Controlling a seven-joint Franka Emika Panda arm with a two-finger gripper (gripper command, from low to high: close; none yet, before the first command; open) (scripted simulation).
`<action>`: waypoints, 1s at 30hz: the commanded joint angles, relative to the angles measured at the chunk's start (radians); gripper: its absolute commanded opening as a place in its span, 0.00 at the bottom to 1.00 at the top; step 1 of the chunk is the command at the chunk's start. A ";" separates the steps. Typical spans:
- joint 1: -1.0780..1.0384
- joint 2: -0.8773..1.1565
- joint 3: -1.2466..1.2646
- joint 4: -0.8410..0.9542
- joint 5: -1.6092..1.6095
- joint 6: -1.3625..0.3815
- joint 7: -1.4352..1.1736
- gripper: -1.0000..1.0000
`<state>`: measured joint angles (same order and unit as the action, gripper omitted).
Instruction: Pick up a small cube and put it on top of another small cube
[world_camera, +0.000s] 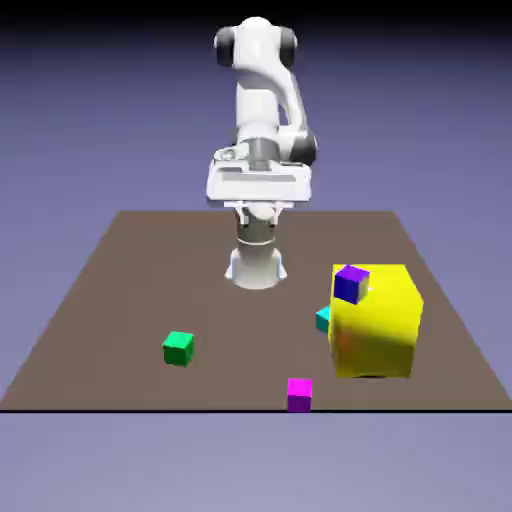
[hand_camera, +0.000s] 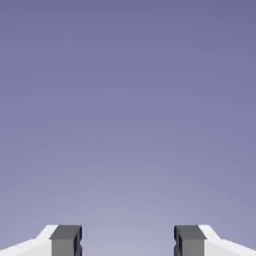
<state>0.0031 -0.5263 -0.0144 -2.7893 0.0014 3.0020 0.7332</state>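
Small magenta cube (world_camera: 299, 395), front edge of tabletop (world_camera: 150, 300); likely light, rigid; grip opposite faces | gripper (hand_camera: 128, 241): apart, empty

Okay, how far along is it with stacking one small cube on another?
Nothing looks stacked yet: the green cube and magenta cube sit apart on the table. The end effector is open, with nothing in hand. The pick and the placing both seem left to do.
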 joint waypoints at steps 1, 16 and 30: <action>-0.007 0.036 -0.012 0.017 0.001 -0.029 -0.006 0.50; -0.118 0.580 -0.191 0.275 0.019 -0.465 -0.104 0.50; -0.193 0.930 -0.208 0.346 0.083 -0.438 -0.177 0.00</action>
<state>-0.1898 0.4039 -0.2220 -2.4430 0.0853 2.5635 0.5557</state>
